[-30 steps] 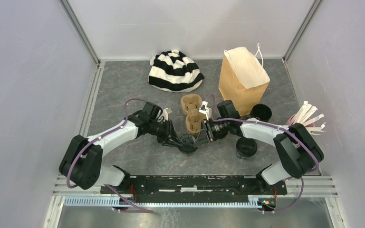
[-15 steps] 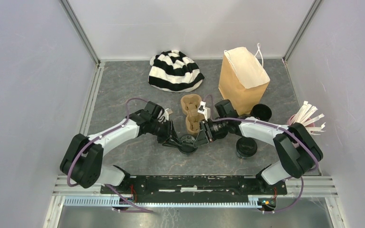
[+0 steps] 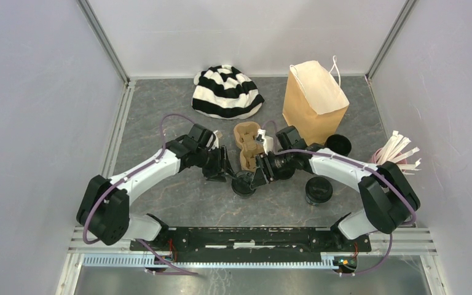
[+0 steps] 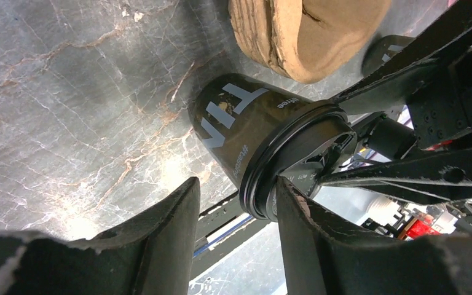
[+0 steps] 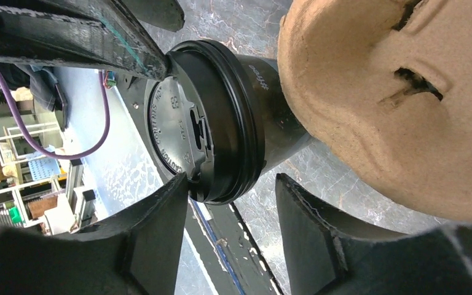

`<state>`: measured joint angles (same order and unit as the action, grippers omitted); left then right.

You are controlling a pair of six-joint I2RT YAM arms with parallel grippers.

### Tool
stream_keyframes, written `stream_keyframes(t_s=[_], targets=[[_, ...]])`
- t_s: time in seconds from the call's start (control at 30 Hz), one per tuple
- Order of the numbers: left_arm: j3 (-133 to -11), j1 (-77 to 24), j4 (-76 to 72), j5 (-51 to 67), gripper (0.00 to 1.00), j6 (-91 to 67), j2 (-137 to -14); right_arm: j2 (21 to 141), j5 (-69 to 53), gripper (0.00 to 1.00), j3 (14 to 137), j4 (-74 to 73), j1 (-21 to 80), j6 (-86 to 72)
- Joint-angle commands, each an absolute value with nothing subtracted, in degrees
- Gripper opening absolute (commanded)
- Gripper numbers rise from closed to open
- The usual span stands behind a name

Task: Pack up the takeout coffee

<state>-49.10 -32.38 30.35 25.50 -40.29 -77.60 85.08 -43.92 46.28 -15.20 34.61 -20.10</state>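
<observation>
A small black coffee cup [image 3: 243, 184] with its flat black lid on stands on the table just in front of the brown cardboard carrier [image 3: 249, 146]. In the left wrist view the cup [image 4: 246, 126] is ahead of my open left gripper [image 4: 233, 206], and the right finger [image 4: 298, 227] touches the lid rim. In the right wrist view the lid [image 5: 187, 123] faces my open right gripper [image 5: 230, 212], whose left finger [image 5: 160, 227] is against the lid's edge. From above, the left gripper [image 3: 226, 171] and right gripper [image 3: 257, 178] flank the cup. A second lidded black cup [image 3: 318, 190] stands to the right.
The open brown paper bag [image 3: 314, 101] stands at the back right, with another round black item [image 3: 338, 145] at its foot. A black-and-white striped beanie [image 3: 227, 92] lies at the back. White sticks [image 3: 399, 152] fan out by the right wall.
My left gripper has moved only a little and is still at the cup's top. The right gripper has stayed at the cup. The cup has hardly moved.
</observation>
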Motion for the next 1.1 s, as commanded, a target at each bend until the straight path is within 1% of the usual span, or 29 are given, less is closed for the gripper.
stream_keyframes(t_s=[0.0, 0.13, 0.4, 0.53, 0.63, 0.67, 0.7, 0.77, 0.9, 1.07], targets=[[-51.2, -32.2, 30.8, 23.0, 0.57, -36.4, -79.4, 84.3, -41.4, 0.62, 48.4, -17.1, 34.1, -19.8], [-51.9, -32.2, 29.4, 24.6, 0.65, -35.7, -80.2, 83.9, -43.3, 0.70, 49.4, -15.6, 33.6, -21.5], [-54.6, -32.3, 29.2, 24.3, 0.82, -35.1, -80.1, 83.7, -44.6, 0.78, 50.3, -13.9, 31.5, -22.9], [-54.0, -32.4, 31.6, 23.9, 0.88, -36.0, -77.6, 84.7, -45.1, 0.79, 49.4, -13.4, 29.2, -21.4], [-51.9, -32.5, 32.0, 24.2, 0.91, -37.0, -74.7, 86.5, -47.9, 0.75, 50.1, -12.3, 28.3, -20.1], [-51.1, -32.5, 31.7, 24.7, 0.91, -37.9, -73.8, 86.9, -48.9, 0.73, 50.3, -11.9, 28.2, -20.0], [-50.0, -32.5, 30.5, 26.2, 0.89, -38.7, -73.2, 87.4, -50.3, 0.70, 50.4, -11.3, 28.1, -19.9], [-47.5, -32.5, 27.4, 31.0, 0.81, -40.1, -73.1, 88.1, -52.1, 0.66, 50.4, -10.8, 27.9, -19.8], [-45.4, -32.5, 24.3, 34.8, 0.68, -40.9, -74.0, 88.8, -54.1, 0.62, 49.6, -10.2, 27.5, -19.4], [-42.8, -32.6, 20.0, 37.2, 0.61, -42.3, -75.4, 89.1, -54.7, 0.59, 48.5, -8.2, 26.8, -20.8]])
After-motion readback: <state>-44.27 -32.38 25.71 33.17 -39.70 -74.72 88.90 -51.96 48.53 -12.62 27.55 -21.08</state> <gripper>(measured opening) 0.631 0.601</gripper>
